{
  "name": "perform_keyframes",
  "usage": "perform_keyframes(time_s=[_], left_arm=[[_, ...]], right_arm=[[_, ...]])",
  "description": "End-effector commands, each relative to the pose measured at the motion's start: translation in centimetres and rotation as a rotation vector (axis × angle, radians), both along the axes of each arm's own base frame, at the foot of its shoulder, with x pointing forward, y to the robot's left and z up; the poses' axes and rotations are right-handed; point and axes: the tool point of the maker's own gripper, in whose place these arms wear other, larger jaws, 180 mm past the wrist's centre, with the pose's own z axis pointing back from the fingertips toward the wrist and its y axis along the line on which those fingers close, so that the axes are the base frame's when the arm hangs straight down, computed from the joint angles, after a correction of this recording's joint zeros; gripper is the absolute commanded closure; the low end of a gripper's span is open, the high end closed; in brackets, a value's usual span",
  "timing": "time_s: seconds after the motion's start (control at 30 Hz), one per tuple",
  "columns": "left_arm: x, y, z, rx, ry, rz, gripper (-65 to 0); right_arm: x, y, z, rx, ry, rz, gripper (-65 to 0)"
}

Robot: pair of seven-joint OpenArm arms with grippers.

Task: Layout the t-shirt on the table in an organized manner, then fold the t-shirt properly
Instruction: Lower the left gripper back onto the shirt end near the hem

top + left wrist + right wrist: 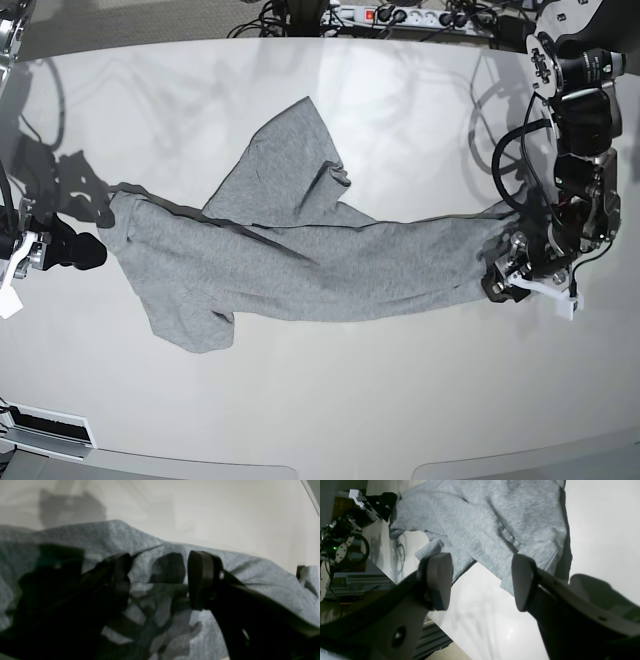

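A heather-grey t-shirt (300, 260) lies rumpled and stretched long across the middle of the glossy white worktop (320, 400), plain side up, one part bunched toward the far side, wrinkled throughout.

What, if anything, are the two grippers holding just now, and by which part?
Nothing is held. The left gripper stands open over the t-shirt's edge, and the right gripper stands open with the table and shirt behind it.

T-shirt (300, 255) stretched across table (330, 400) centre; pincers at opposite ends.
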Motion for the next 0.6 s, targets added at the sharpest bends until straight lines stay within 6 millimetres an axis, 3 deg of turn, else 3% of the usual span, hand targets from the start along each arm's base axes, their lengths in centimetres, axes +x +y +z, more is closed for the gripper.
perform_keyframes(time_s=[0.0,0.33,0.57], left_arm=[[1.7,0.6,2.4,0.013,-0.070,0.000,-35.5],[1.0,3.5,1.3,0.122,0.021,0.121,-35.5],[1.5,2.2,1.9,0.084,-0.025,0.057,-35.5]], right_arm=[[1.1,-0.7,2.0,-0.008,-0.064,-0.005,-39.2],[1.1,-0.7,2.0,-0.008,-0.063,-0.005,-39.2],[1.1,-0.7,2.0,-0.008,-0.064,-0.005,-39.2]])
